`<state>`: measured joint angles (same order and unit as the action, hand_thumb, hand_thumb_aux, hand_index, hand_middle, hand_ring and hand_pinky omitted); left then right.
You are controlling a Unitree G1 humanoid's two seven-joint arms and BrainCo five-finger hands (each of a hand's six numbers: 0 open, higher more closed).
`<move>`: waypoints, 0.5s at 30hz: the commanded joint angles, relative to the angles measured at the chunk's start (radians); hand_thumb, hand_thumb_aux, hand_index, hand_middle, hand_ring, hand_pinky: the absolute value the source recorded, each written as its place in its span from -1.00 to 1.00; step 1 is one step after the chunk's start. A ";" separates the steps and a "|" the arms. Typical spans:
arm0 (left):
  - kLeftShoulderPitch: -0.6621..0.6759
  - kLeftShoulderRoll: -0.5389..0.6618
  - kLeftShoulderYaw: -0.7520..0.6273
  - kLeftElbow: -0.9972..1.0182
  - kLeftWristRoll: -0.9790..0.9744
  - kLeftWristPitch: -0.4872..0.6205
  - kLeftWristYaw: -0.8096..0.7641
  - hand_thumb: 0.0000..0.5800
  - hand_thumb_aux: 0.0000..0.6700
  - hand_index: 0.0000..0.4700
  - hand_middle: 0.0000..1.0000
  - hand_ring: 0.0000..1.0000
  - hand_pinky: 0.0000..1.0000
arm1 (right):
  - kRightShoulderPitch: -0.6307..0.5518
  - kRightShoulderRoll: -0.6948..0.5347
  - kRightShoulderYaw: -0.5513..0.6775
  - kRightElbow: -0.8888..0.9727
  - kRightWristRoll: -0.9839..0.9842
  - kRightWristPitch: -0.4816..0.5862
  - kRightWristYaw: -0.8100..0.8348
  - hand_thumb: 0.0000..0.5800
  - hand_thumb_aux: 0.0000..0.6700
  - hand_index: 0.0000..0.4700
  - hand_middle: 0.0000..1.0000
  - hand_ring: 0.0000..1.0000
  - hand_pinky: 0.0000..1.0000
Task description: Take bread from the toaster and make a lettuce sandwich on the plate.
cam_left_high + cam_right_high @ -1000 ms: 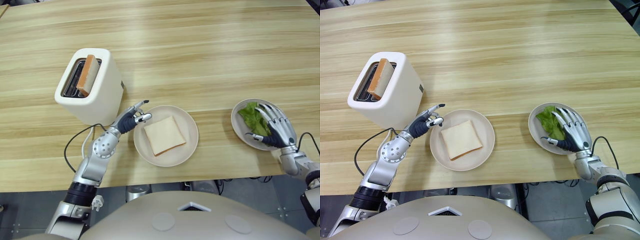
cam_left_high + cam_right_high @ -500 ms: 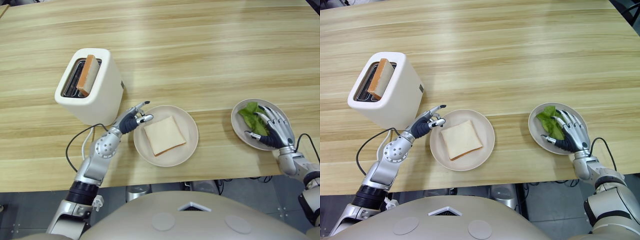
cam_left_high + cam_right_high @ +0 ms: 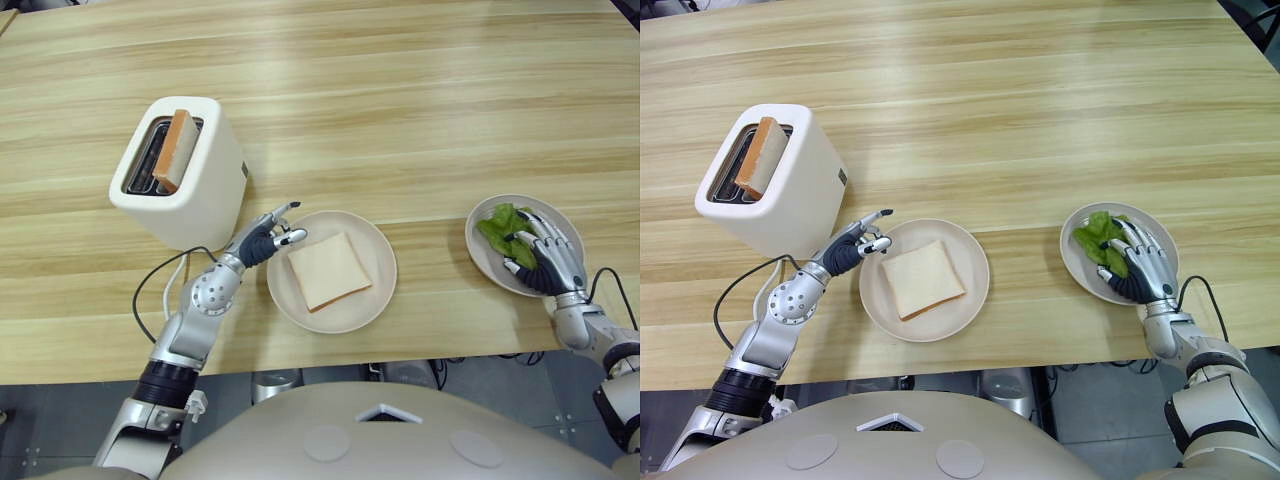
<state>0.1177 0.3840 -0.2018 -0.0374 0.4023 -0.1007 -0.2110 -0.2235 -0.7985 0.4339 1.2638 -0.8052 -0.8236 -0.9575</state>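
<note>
Left eye view has the right hand (image 3: 545, 264) open over the leafy green lettuce (image 3: 500, 226) on the small beige side plate (image 3: 478, 256), thumb by its near edge. One pale square bread slice (image 3: 329, 270) lies on the round beige centre plate (image 3: 378, 292), and a second browned slice (image 3: 175, 148) stands in the white toaster (image 3: 208, 180). The left hand (image 3: 262, 241) hovers loosely curled and empty just beside the centre plate. The grip should probably gather the whole leaf before lifting, so that nothing tears or drags the plate. A second ago the right fingers were splayed above the lettuce; they have since lowered onto it.
</note>
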 commanded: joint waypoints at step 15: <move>-0.009 0.004 0.011 0.015 -0.041 -0.005 -0.023 -1.00 -1.00 -1.00 1.00 1.00 1.00 | -0.138 -0.068 -0.056 -0.195 0.040 -0.135 0.014 1.00 1.00 0.96 1.00 1.00 1.00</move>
<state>0.1111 0.3774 -0.1992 -0.0184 0.3705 -0.1050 -0.2264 -0.3305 -0.8565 0.3838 1.1547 -0.7562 -0.9278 -0.9550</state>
